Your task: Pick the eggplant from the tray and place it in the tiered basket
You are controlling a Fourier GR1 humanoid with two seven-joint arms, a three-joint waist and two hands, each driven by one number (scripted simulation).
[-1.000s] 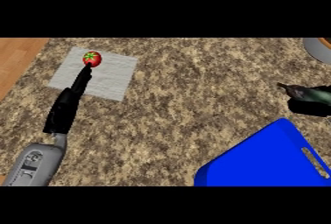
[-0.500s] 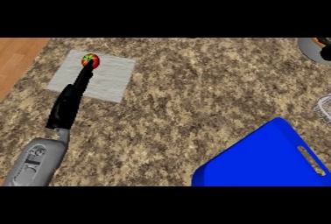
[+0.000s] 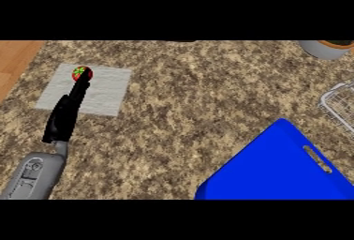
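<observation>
A small round red thing with a green top point(image 3: 81, 72) lies on a flat grey cloth point(image 3: 104, 93) at the far left of the counter; it does not look like an eggplant. My left hand point(image 3: 63, 117) stretches up from the lower left over the cloth. Its straight fingers point(image 3: 81, 87) end at the red thing's near side and seem to touch it. Nothing is curled round it. A corner of the wire tiered basket point(image 3: 337, 104) shows at the right edge. My right hand is out of sight.
A large blue board with a slot handle point(image 3: 276, 164) fills the lower right. A grey pot point(image 3: 323, 48) stands at the back right corner. Wooden floor point(image 3: 17, 56) lies beyond the counter's left edge.
My right hand, at the right edge a second ago, has left the view. The wire basket has come into sight at the right. The left hand stays at the red thing.
</observation>
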